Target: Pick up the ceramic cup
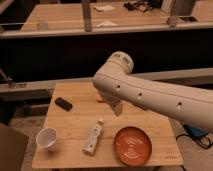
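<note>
The ceramic cup (47, 139) stands at the tabletop's (75, 121) front-left corner. Behind it lies a small black object (63, 104). A white bottle (93, 136) lies mid-front. What seems to be the pincer (116, 106) hangs under the white arm (155, 97), well apart from the cup; wide or narrow, I cannot tell. An orange plate (132, 145) sits front-right.

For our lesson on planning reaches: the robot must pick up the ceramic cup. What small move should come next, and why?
Probably swing the gripper toward the table's front-left corner: it hangs under the arm above mid-table, while the ceramic cup stands upright at that corner, apart from the white bottle.
</note>
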Controlling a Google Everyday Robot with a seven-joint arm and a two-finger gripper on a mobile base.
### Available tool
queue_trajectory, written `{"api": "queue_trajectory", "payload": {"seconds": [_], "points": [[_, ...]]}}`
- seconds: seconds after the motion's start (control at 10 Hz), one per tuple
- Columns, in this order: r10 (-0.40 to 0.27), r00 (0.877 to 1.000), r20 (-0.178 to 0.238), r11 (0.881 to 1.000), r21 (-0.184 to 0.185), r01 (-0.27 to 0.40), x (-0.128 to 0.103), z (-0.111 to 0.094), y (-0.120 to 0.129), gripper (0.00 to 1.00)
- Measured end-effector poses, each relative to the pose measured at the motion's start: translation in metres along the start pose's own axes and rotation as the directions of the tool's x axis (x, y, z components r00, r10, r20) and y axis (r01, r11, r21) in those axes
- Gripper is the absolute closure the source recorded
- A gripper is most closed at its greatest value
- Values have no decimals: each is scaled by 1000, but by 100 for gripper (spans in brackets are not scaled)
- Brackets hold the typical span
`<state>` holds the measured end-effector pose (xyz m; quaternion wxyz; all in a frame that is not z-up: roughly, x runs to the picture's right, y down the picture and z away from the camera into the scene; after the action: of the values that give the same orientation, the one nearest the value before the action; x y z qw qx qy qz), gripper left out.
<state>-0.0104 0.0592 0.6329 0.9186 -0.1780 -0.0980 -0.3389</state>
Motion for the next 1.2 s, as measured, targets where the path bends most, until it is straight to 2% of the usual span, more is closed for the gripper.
{"api": "queue_trajectory", "payload": {"seconds": [0.5,0.8,1.2], "points": [[-83,996,22,997,5,83,-16,4,-13,20],[-167,985,39,986,12,167,-41,8,-32,20],[-239,969,59,971,20,238,-56,14,-41,20]]}}
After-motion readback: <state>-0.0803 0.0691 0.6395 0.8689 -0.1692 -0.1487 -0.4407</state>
